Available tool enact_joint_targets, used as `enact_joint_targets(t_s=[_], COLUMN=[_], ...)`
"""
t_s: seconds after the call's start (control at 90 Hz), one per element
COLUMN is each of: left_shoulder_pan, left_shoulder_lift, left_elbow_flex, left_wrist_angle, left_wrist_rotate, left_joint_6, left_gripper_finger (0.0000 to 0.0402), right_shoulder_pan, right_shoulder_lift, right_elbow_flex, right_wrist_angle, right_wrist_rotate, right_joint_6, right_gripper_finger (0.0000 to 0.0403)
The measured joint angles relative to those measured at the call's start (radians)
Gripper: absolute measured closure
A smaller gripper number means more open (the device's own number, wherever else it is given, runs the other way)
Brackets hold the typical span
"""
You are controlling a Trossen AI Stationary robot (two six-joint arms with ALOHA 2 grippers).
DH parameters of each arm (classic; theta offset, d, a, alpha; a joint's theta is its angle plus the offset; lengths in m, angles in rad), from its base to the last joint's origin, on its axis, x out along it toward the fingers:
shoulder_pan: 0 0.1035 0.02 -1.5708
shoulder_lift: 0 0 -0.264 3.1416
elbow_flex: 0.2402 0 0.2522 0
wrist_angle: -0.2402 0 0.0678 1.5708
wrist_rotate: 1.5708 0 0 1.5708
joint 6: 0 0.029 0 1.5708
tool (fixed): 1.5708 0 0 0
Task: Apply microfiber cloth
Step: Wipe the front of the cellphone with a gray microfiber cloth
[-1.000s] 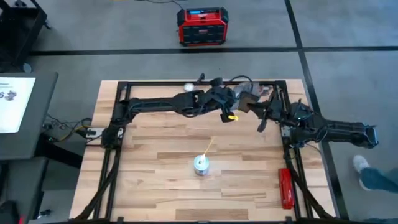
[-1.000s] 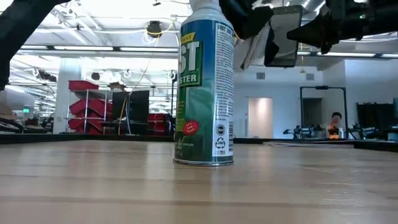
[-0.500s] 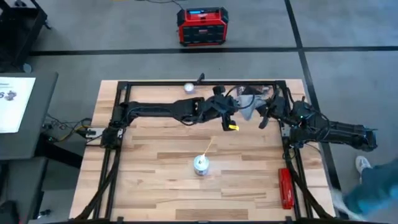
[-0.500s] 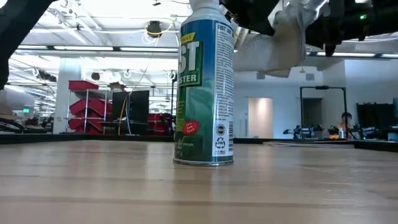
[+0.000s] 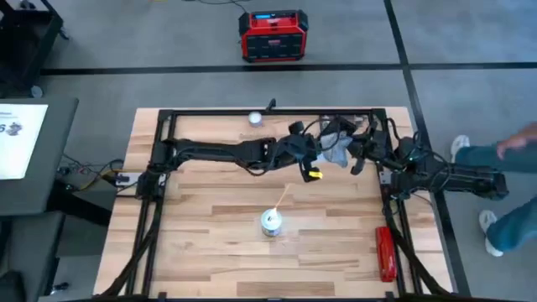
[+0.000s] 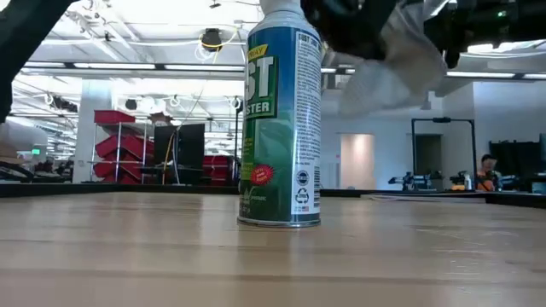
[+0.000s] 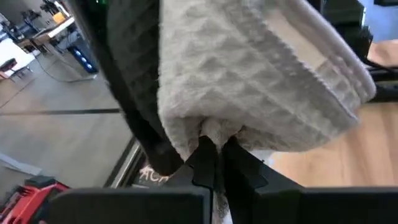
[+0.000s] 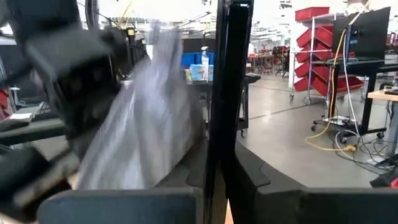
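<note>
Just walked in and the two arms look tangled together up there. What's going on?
Both arms meet above the far side of the table. The left gripper is shut on the microfiber cloth, pressing it against a thin black phone held on edge by the right gripper. Nearer, a dust-spray can stands untouched, and a person passes on the right.

Grey concrete floor (image 5: 168, 33) crossed by dark lines. Red box-shaped device (image 5: 273, 35) standing on it beyond the wooden surface (image 5: 218, 210). Grey side table (image 5: 29, 168) with a white paper sheet (image 5: 18, 138) to the left. Bright ceiling lights (image 6: 128, 66), red shelving racks (image 6: 124, 145), a white door (image 6: 357, 160), a person (image 5: 503, 159) walking at the right.
</note>
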Motion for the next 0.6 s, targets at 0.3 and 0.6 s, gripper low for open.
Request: enact_joint_targets(t_s=[0.3, 0.6], left_shoulder_pan=[0.023, 0.039], left_shoulder_lift=[-0.066, -0.123], left_elbow_flex=[0.009, 0.009], left_wrist_angle=[0.071, 0.047], left_wrist_rotate=[0.001, 0.008], left_joint_6=[0.099, 0.154], left_gripper_finger=[0.0401, 0.0401], right_shoulder_pan=[0.003, 0.016], right_shoulder_lift=[0.006, 0.041], right_elbow_flex=[0.0, -0.001], right_wrist_angle=[-0.002, -0.004], right_wrist_rotate=[0.0, -0.002], right_joint_6=[0.013, 0.031], right_gripper_finger=[0.0389, 0.0389])
